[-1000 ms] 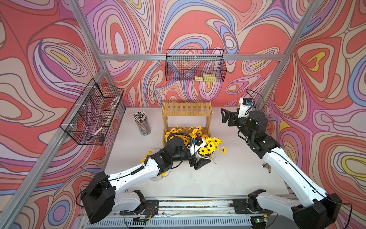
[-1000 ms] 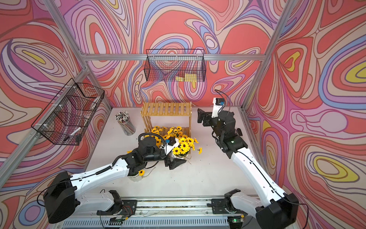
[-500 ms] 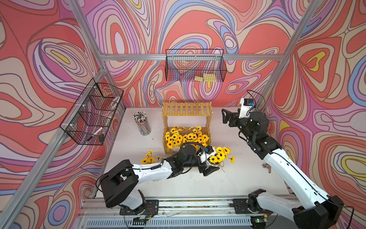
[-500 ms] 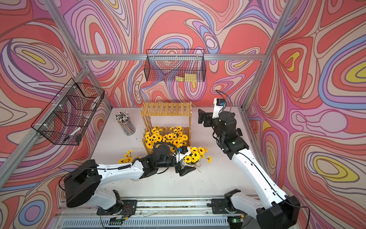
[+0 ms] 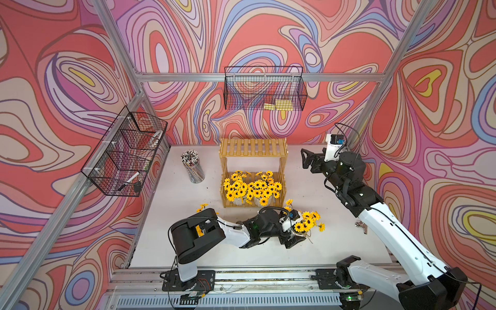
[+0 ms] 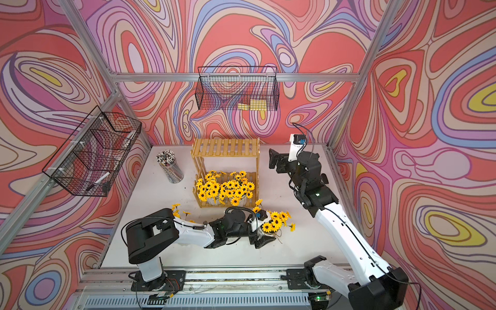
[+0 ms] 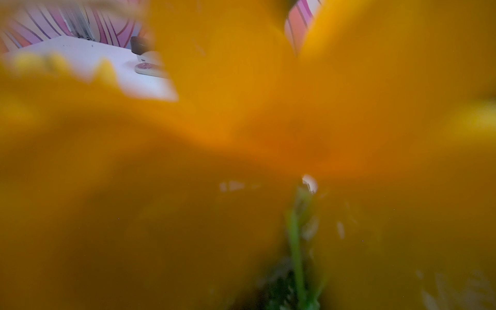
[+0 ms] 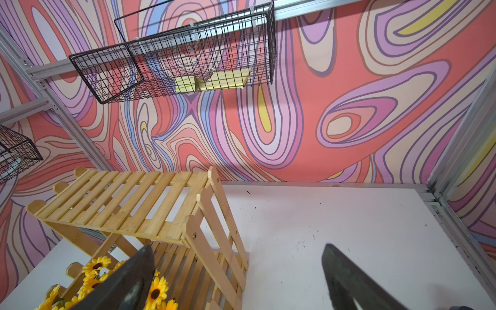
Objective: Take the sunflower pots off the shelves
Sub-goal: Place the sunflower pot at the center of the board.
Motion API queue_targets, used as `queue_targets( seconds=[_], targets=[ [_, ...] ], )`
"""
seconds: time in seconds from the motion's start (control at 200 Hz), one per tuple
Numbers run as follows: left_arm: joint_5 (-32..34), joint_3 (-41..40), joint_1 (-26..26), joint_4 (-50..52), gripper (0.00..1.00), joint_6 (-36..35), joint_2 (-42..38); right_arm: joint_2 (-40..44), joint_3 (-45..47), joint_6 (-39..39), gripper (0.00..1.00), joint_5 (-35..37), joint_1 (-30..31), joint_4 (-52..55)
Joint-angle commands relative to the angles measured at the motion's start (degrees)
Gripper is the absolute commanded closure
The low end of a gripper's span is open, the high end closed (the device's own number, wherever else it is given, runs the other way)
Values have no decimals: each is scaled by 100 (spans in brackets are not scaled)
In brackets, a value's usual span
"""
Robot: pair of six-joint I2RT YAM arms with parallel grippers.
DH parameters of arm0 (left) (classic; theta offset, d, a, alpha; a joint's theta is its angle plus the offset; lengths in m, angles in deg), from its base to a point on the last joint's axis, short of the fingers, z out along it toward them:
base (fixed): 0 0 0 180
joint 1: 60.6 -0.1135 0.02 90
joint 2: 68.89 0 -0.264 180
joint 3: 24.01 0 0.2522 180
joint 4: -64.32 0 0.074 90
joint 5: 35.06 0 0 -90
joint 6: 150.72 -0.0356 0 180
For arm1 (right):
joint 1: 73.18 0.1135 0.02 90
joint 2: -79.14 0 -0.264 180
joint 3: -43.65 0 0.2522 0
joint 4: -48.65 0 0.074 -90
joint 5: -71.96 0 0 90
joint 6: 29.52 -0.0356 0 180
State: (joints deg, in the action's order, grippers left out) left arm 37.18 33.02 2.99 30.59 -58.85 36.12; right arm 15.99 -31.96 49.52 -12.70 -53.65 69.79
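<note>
l tool [image 5: 294,239] grips a sunflower pot [image 5: 307,224] just in front of shelves [image 5: 252,147]; r tool [image 5: 305,159] open beside them.

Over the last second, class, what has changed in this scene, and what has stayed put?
The left gripper, gripping a sunflower pot, carried it away from the shelves toward the front edge and to its right, lowering it toward the table. No grasp or release. The right gripper stayed open beside the shelves; the pots on the lower tier stayed.

Nothing I can read from here: no lettering, label, brand or number is legible on anything
</note>
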Motion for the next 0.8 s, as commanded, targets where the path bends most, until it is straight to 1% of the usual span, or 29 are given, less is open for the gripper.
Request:
queue_targets(
  seconds=[0.0,0.351,0.791],
  targets=[
    [172,261,74,-951,100,33,85,86,72,75,2,-33,-41,67],
    [330,278,114,-1851,100,197,609,39,50,83,2,-49,-37,88],
    [496,509,126,-2376,100,211,1177,36,-3,121,2,-52,-37,158]
  ],
)
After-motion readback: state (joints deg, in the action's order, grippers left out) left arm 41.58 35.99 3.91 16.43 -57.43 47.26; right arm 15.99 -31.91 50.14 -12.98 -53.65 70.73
